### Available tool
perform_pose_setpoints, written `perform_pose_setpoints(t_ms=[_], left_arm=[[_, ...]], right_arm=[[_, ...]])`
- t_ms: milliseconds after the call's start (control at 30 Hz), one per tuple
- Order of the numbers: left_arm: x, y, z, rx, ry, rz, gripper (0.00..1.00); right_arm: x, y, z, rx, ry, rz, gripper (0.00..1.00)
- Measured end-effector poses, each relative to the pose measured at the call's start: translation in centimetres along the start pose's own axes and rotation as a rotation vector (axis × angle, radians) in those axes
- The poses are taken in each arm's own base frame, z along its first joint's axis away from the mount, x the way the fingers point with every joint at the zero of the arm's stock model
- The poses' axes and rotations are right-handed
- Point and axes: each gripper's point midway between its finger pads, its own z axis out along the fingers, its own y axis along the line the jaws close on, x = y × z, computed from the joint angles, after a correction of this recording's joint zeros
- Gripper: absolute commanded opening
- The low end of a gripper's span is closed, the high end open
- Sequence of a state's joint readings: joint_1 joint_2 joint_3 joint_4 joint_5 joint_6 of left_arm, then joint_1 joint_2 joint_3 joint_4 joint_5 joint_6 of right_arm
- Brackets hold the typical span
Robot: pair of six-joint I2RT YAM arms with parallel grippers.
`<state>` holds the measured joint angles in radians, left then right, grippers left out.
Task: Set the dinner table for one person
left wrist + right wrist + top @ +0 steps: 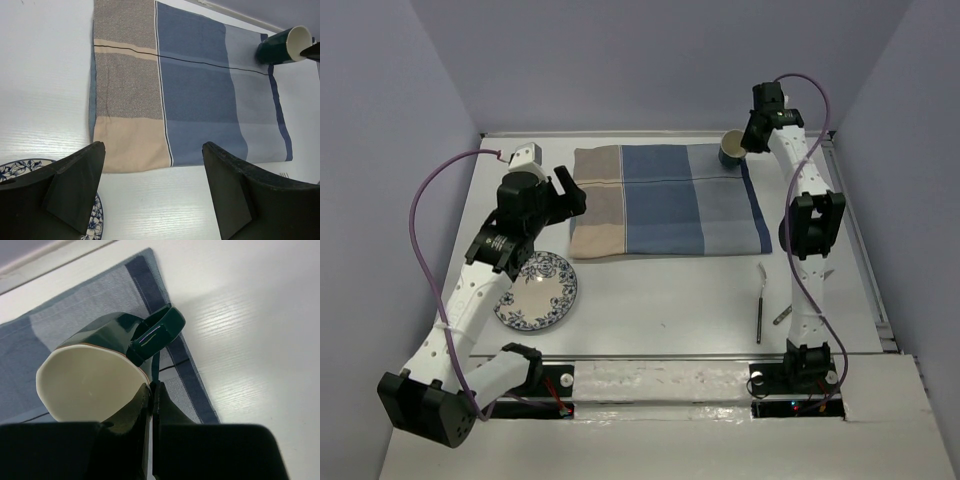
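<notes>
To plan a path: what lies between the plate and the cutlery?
Nothing; in the top view only bare table separates plate and cutlery.

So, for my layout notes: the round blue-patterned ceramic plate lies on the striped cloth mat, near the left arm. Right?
No: the round blue-patterned ceramic plate is near the left arm but lies on the bare white-grey tabletop, beside the near left corner of the blue-and-beige striped cloth mat, as the top external view shows.
</notes>
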<state>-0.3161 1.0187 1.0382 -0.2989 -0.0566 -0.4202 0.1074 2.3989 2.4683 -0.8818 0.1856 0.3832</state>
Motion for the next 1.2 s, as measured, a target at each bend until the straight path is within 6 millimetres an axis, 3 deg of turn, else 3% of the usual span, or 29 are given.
perform_pose_setpoints(t_ms=[167, 1033, 1167, 1200], left_arm=[[0.3, 0.0, 0.4, -0.005, 0.012, 0.003, 0.89], [0.7, 0.5, 1.0, -0.041, 0.030, -0.005, 0.89], [0.6, 0.5, 1.0, -0.042, 0.031, -0.007, 0.89], [0.5, 0.4, 1.0, -0.041, 0.030, -0.009, 0.89]], right_arm=[[1.4, -0.8, 2.0, 0.018, 0.041, 0.038, 0.00], [1.0, -0.4, 2.5, -0.006, 0.031, 0.103, 0.01], [1.2, -0.8, 3.0, 0.001, 0.039, 0.108, 0.12], [1.3, -0.8, 3.0, 0.002, 0.041, 0.111, 0.26]])
